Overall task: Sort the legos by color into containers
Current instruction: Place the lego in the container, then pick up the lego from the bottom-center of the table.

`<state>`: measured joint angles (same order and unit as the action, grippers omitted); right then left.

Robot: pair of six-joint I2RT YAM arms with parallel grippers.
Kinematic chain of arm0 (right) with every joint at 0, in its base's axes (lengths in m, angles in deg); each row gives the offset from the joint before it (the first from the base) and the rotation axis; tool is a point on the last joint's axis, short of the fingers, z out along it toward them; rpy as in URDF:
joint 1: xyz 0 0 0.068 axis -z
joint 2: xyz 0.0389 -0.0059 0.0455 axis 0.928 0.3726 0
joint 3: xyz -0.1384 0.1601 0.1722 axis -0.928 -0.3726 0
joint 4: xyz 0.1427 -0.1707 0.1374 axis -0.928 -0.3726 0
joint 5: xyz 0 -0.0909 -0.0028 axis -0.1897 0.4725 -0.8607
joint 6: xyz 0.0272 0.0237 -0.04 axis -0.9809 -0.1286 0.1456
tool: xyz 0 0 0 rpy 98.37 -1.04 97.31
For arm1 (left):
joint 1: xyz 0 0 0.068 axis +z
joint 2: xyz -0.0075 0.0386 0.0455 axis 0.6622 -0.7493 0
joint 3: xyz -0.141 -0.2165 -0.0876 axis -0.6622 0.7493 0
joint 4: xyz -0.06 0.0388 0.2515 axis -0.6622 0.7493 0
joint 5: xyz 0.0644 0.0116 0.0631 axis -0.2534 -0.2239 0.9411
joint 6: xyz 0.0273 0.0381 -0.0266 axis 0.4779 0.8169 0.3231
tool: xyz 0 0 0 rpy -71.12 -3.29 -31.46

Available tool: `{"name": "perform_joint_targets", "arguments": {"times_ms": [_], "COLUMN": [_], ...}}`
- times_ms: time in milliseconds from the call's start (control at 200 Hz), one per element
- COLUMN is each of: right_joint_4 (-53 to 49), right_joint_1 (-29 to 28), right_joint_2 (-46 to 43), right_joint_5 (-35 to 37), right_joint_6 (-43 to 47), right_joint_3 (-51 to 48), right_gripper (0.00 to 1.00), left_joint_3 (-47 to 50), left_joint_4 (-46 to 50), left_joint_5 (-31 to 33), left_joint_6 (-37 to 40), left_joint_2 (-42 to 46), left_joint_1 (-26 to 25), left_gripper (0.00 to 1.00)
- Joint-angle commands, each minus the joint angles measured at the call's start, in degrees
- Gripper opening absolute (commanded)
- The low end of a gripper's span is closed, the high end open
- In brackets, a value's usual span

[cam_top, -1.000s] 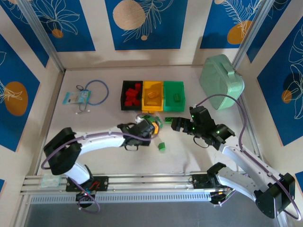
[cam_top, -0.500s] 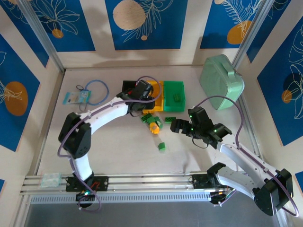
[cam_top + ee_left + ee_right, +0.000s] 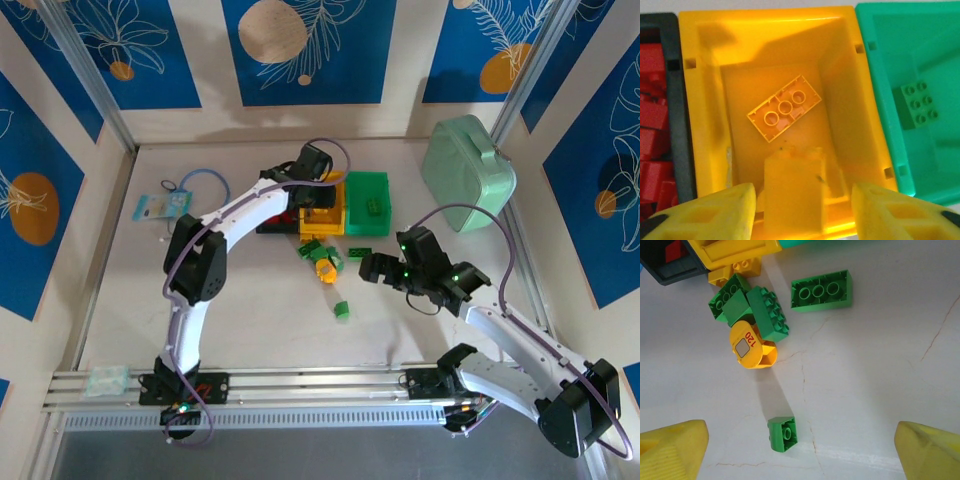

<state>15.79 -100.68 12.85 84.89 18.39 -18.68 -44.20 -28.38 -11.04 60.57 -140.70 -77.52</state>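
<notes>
The left hand [image 3: 803, 195] hung over the yellow bin [image 3: 840, 65] with its two yellow fingers [image 3: 710, 212] spread apart, gripping nothing. Between them a yellow-orange brick [image 3: 790, 187] showed blurred at the bin's 6 o'clock end, with a gap to each finger. Whether it rested on the bin floor I could not tell. Toward 12 o'clock from it, a flat yellow brick [image 3: 784, 108] lay hollow side up on that floor. Joined to the yellow bin at 9 o'clock stood the black bin [image 3: 674, 100], holding red bricks [image 3: 652, 135]. Joined at 3 o'clock, the green bin [image 3: 880, 50] held one green studded brick [image 3: 918, 103].

The right hand [image 3: 801, 432] hovered above the worktop [image 3: 880, 365] with its fingertips [image 3: 675, 445] wide apart and empty. Under the gap between them, a small green brick [image 3: 782, 434] sat alone on the worktop. Toward 11 o'clock from it lay a heap, where a round yellow piece marked 120 [image 3: 751, 347] touched a cluster of green bricks [image 3: 760, 310]. At 1 o'clock from the small brick, a long green brick [image 3: 821, 290] lay apart, hollow side up.

From above, the heap lay at 6 o'clock of the bins. A mint-green case [image 3: 468, 172] stood at their 3 o'clock, and a blue cable loop [image 3: 200, 195] lay at their 9 o'clock.
</notes>
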Motion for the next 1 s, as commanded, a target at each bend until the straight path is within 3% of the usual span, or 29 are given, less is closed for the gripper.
{"name": "perform_joint_targets", "arguments": {"times_ms": [0, 360, 620, 810, 996], "right_joint_4": [-1.87, -4.90, -4.53, -6.54, -10.09], "right_joint_1": [-0.64, -7.21, -13.26, -16.27, -18.41], "right_joint_2": [-0.62, 6.29, 19.09, 31.76, 40.13], "right_joint_5": [-0.98, 1.01, 0.27, -0.14, 1.85], "right_joint_6": [-0.23, 1.98, 1.47, -0.50, -2.86], "right_joint_3": [0.12, 3.74, 8.44, 14.17, 19.05], "right_gripper": [0.96, 0.92, 0.77, 0.63, 0.58], "left_joint_3": [-0.82, 19.77, 39.44, 50.59, 58.17], "left_joint_4": [1.98, -7.25, -13.17, -13.25, -11.50], "left_joint_5": [-1.31, -2.45, -1.56, 0.23, 1.93], "left_joint_6": [1.01, -1.77, -5.00, -7.10, -8.10], "left_joint_2": [1.37, 19.94, 36.65, 47.01, 54.17], "left_joint_1": [0.42, 0.11, 0.03, 0.02, 0.02], "left_gripper": [0.62, 0.64, 0.65, 0.65, 0.65]}}
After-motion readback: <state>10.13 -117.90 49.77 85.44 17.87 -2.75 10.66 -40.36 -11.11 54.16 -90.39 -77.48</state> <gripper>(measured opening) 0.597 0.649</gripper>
